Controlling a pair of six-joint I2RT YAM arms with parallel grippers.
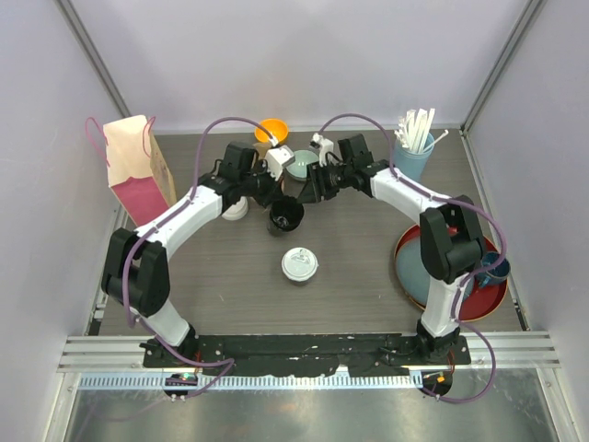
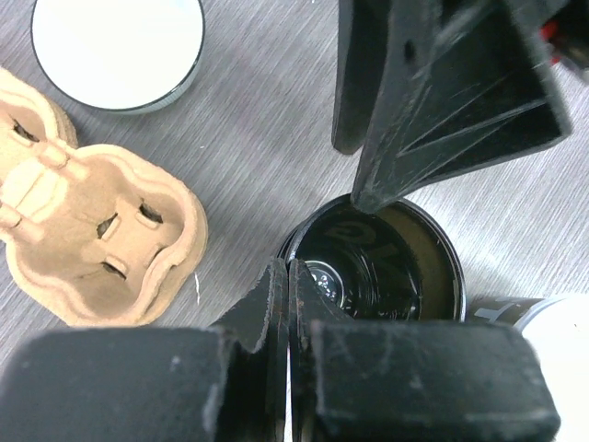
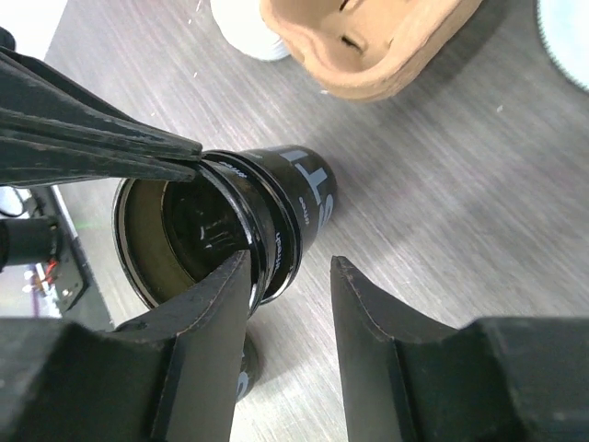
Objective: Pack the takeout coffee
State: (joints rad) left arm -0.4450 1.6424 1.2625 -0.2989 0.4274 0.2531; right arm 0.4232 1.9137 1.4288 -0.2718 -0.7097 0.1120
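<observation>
There are 2 lidded cups (image 1: 299, 265) and 1 open cup (image 1: 285, 215).

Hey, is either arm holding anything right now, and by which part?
The left gripper has its jaws shut on the rim of the lidless black cup. The right gripper holds nothing: its jaws stand apart at the cup's opposite side.

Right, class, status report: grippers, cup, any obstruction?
Left gripper shut on rim of open cup. Right gripper open at same rim. Cardboard carrier nearby, not blocking.

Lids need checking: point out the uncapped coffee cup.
The black cup whose rim the left jaws pinch, open-topped; the other cup, nearer the bases, wears a white lid.
</observation>
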